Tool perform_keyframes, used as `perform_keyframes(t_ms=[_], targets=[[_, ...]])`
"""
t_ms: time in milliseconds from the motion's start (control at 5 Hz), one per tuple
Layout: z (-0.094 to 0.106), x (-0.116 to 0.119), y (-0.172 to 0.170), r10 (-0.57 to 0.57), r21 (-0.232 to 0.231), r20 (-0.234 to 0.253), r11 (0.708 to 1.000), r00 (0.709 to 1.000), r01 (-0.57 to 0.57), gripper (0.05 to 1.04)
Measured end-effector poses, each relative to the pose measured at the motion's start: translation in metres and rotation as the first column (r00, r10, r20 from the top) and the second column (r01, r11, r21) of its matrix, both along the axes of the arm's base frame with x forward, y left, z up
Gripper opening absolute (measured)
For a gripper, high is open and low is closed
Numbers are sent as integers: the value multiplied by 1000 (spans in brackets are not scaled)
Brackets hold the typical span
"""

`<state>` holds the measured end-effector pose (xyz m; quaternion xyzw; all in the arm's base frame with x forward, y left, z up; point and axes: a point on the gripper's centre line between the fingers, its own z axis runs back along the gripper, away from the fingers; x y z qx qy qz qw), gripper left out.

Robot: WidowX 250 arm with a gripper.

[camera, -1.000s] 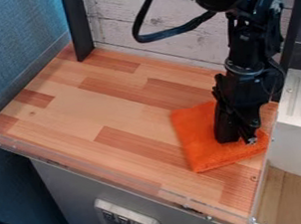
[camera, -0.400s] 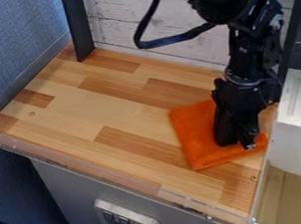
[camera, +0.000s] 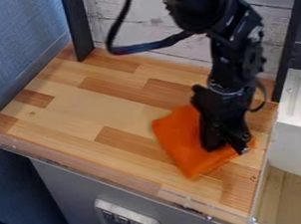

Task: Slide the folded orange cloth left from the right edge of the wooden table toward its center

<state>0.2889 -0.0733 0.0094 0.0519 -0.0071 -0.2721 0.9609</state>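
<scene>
Starting at the near side, we have a grey cabinet front (camera: 64, 192), and above it a clear rail (camera: 85, 169) running along the counter's near edge, presumably there to keep things from sliding off. Behind that comes the wooden counter (camera: 66, 109), and towards its right side, there it is: the orange cloth (camera: 179, 141), set askew, one corner pointing at the near rail. It lies mostly low on the wood, which bears its weight, so nothing needs to hold it up; its right part looks a little rumpled around the gripper (camera: 228, 147), likely from contact there.

And the gripper itself? Down low, over the right part of the cloth, seemingly touching it, with most of the orange fabric spreading out to its left and a smaller piece visible on its near right. Released, or clenched on a fold? I cannot tell from here. That steep, downward posture would suit working on something so thin and soft, pressing or pinching from above.

Off to the right, a pale metal unit (camera: 299, 134) stands beside the counter. Farther back, the black arm (camera: 226, 66) slants down from the top, its cable (camera: 150, 45) looping out left, in front of whitewashed boards (camera: 144, 14) at the far side.
</scene>
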Motion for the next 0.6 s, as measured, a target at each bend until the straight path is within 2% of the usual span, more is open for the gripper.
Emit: perform_keyframes(t_ms=[200,400,600], targets=[[1,-13,9,146,-21,23,989,989,-146,92],[12,-17,15,272,-55,29,961,962,-270,243],[24,-19,21,373,-86,20,925,928,-370,498]])
